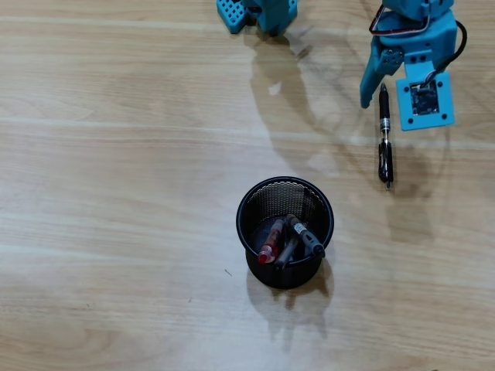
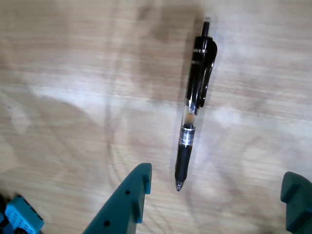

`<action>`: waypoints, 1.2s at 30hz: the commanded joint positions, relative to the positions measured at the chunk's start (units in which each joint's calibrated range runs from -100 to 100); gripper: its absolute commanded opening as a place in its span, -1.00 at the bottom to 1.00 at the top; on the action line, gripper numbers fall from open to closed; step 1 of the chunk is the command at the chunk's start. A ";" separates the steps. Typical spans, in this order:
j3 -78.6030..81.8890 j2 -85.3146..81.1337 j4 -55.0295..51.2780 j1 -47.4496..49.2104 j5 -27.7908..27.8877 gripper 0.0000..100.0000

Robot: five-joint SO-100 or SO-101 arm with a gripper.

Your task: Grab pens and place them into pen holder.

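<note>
A black pen [image 1: 384, 137] lies on the wooden table at the upper right of the overhead view, tip toward the arm. In the wrist view this pen [image 2: 193, 110] runs nearly upright, and its tip sits just ahead of the gap between my jaws. My teal gripper [image 2: 220, 179] is open wide, with nothing between the fingers [image 2: 139, 184]. From above, the gripper [image 1: 383, 83] hovers at the pen's upper end. The black mesh pen holder [image 1: 251, 202] stands mid-table and holds a red pen [image 1: 271, 242] and two darker pens [image 1: 305, 236].
A second teal gripper shows at the top edge of the overhead view, left of the arm. Bare wooden tabletop [image 1: 116, 193] stretches to the left and below the holder.
</note>
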State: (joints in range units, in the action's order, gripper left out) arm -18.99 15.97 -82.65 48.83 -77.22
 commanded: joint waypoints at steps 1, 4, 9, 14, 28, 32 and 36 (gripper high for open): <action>0.71 1.65 0.33 -0.04 -0.17 -0.40; 0.98 5.05 0.33 0.32 -0.17 -0.40; 0.16 9.04 0.51 1.42 -0.17 -0.40; 0.53 11.93 4.61 2.24 -0.22 -0.40; 0.80 19.06 8.07 4.53 -2.78 -0.41; 0.71 18.97 8.07 4.62 -2.78 -0.42; 0.53 18.89 8.07 4.62 -2.78 -0.51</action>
State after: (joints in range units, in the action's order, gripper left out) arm -17.92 35.09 -74.54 53.31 -79.66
